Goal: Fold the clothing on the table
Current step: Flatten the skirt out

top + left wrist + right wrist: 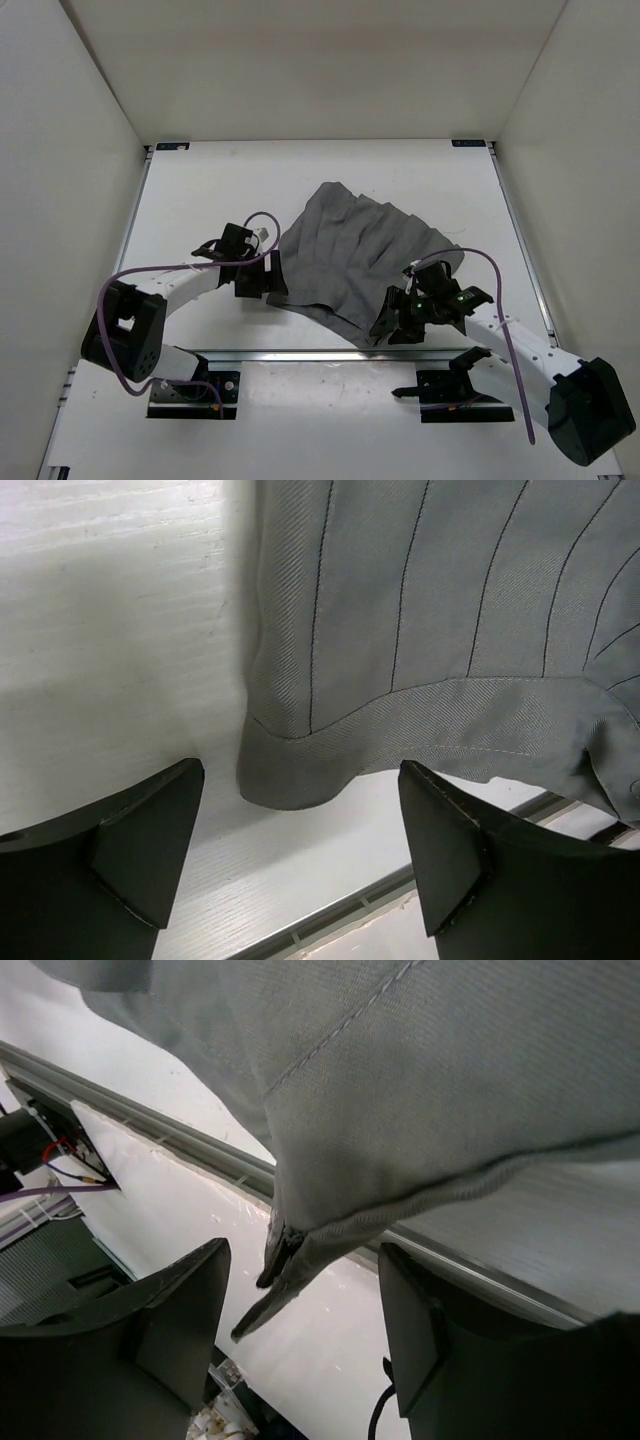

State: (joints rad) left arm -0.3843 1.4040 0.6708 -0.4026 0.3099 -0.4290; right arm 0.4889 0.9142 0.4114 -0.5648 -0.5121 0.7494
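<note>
The left claw (300, 865) stands wide, its two black fingers straddling the near-left hem corner of the mid-grey, wrinkled fabric garment (450, 630) without pinching it; the corner lies flat on the matte white tabletop (120, 630), just ahead of the fingertips. The right claw (300, 1350) is parted to a middling width, and the garment's near-right corner hangs loose between its fingers, clamped by neither as far as the wrist view shows. From above, the garment sits mid-tabletop, fanning away from both claws, with its near edge slanting from the left claw down toward the right one; each arm is therefore nearest its own corner. That near-right corner reaches the thin metal rail (300, 353) running along the front, so there is little slack on that side. Beyond the garment, white surface shows up to the far white walls (300, 70), which looks like the room for carrying the near edge over.
</note>
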